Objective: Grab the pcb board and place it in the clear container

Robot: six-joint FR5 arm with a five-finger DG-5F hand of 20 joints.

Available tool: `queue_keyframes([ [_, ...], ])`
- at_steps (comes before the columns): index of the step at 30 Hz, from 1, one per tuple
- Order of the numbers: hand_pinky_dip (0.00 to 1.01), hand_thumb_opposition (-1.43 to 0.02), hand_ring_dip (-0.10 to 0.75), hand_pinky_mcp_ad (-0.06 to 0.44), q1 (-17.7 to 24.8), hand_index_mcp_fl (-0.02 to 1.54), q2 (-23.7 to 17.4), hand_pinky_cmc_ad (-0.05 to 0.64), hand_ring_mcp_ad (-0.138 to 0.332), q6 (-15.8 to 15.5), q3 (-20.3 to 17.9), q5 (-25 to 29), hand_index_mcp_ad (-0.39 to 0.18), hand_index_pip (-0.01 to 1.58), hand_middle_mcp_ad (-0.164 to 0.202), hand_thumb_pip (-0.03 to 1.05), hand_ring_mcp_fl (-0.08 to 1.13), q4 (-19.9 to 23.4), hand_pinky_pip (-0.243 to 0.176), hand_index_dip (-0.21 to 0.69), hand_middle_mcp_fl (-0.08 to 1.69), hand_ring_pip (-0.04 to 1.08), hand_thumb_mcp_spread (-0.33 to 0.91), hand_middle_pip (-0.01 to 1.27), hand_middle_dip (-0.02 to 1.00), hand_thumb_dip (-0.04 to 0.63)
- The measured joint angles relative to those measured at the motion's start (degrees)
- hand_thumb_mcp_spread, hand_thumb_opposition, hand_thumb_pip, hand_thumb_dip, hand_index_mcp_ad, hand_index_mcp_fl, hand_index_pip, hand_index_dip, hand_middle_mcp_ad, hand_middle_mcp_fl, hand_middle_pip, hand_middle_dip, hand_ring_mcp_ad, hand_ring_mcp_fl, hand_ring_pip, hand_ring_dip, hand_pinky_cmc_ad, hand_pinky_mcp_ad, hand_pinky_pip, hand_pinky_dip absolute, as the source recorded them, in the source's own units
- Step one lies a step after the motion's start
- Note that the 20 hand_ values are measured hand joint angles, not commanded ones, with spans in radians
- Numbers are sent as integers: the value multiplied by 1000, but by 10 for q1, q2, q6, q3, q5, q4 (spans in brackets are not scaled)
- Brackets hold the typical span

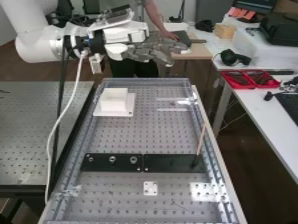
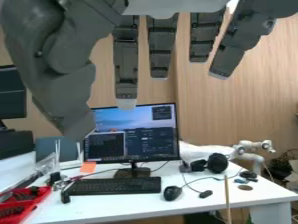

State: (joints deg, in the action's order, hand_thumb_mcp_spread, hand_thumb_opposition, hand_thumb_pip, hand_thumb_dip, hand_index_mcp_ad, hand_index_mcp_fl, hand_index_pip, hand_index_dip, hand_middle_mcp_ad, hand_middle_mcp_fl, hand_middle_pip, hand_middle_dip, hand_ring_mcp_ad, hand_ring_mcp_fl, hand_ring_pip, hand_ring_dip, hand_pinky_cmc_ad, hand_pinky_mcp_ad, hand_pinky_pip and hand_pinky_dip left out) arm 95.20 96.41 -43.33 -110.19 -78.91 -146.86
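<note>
In the high view my hand (image 1: 154, 49) is held level above the far end of the perforated bench (image 1: 126, 135), its fingers stretched out to the right with nothing held. Straight fingers and the thumb of the hand (image 2: 60, 60) hang in the wrist view, spread apart. A white block on a flat white base (image 1: 114, 101) stands at the bench's far left. Dark flat plates (image 1: 174, 163) lie across its middle, the left one with round fittings. I cannot tell which thing is the pcb board or the clear container.
A thin stick (image 1: 201, 140) rises from the right dark plate. One small white plate (image 1: 151, 188) lies nearer. Right of the bench, a white table (image 1: 263, 117) bears red trays (image 1: 249, 80). The wrist view has a monitor (image 2: 133, 135) and keyboard (image 2: 114, 186).
</note>
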Motion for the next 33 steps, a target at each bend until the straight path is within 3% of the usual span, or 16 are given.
queue_keyframes([
  [9, 545, -794, 28, 201, -2, 21, -3, 328, 187, 0, 0, -7, -87, 1079, 51, 679, 9, 1, -93, 91, 147, 96, 272, 117, 188, 239],
  [33, 545, -791, 30, 215, -5, 21, -7, 328, 187, -7, 5, -14, -87, 969, 51, 679, 9, -6, -89, 87, 147, 96, 269, 120, 188, 239],
])
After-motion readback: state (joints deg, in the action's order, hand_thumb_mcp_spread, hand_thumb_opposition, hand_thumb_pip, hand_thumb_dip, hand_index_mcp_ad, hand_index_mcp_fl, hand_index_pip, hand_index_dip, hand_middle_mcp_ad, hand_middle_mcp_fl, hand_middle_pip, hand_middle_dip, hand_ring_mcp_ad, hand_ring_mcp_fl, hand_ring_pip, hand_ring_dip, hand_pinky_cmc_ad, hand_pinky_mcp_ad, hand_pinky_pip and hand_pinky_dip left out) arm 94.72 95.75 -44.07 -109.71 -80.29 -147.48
